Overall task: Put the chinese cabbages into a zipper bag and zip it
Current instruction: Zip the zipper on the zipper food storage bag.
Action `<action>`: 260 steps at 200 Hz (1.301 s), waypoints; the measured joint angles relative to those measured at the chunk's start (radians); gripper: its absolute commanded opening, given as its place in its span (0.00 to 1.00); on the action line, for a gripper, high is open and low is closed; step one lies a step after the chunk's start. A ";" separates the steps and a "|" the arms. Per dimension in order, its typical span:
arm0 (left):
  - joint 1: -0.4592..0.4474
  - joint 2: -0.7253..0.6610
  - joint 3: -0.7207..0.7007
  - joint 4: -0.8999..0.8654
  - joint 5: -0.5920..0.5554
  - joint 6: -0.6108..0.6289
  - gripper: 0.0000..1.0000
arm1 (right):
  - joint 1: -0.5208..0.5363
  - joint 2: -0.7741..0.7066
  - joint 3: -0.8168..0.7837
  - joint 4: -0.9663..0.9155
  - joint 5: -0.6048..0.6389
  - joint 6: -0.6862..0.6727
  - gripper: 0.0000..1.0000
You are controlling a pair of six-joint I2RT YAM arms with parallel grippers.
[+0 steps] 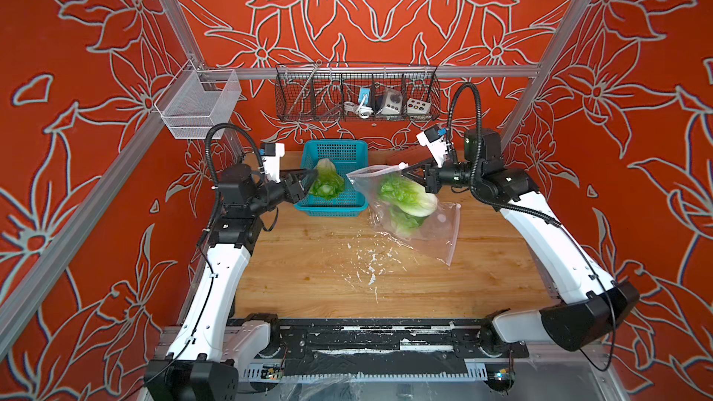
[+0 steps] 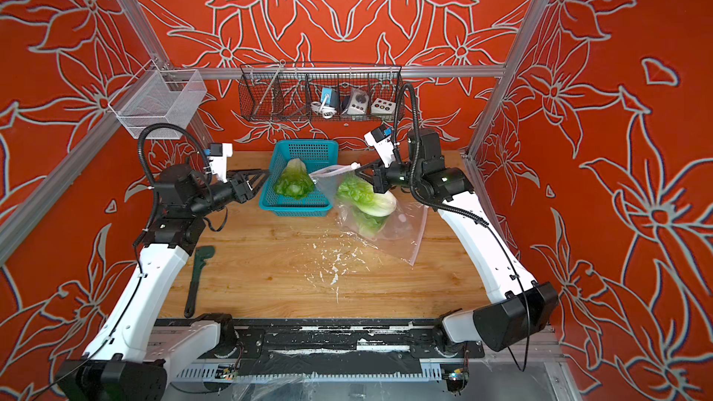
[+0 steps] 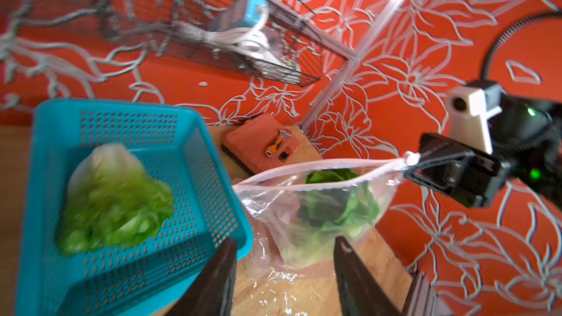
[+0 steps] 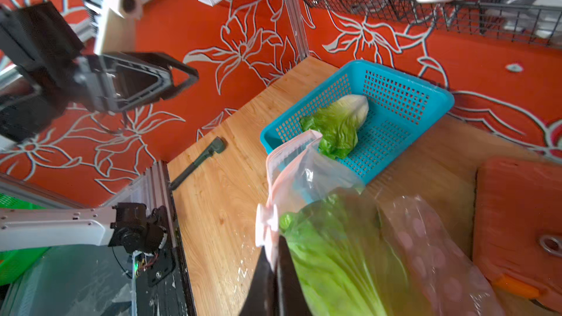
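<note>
Well to the left of the teal perforated plastic basket (image 1: 332,208), and higher up, a white fine-mesh metal bin (image 1: 196,102) hung from the aluminium frame. Left of the basket and nearer the front, a dark green metal pipe wrench (image 2: 195,279) lay flat on the grained wooden table (image 1: 308,271), whose boards were flecked with white scraps. The left gripper (image 3: 282,272) hovered at the basket's left rim, its black wedge-shaped fingers (image 3: 219,275) spread apart with nothing between them. Inside the basket lay one chinese cabbage head (image 1: 327,183), with its pale ribbed base toward the back wall and its frilly green leaves toward the front. Above the basket a black wire rack (image 1: 359,90) hung on the rail. Just right of the basket sagged a crinkled clear plastic zipper bag (image 1: 436,233) with a pink zip track, its mouth gaping and its lower end resting on the table. Two more chinese cabbages sat inside it, the upper cabbage (image 1: 409,196) lying across the lower cabbage (image 1: 405,221). Right of the basket by the back wall lay an orange rectangular case (image 3: 258,141). The right gripper (image 4: 275,256) was clenched on the bag's pink top edge beside the white slider (image 1: 402,166), holding that corner up
</note>
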 measured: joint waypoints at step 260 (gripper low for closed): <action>-0.426 0.462 0.403 -0.205 0.285 0.491 0.31 | 0.136 0.011 0.113 -0.272 0.056 -0.232 0.00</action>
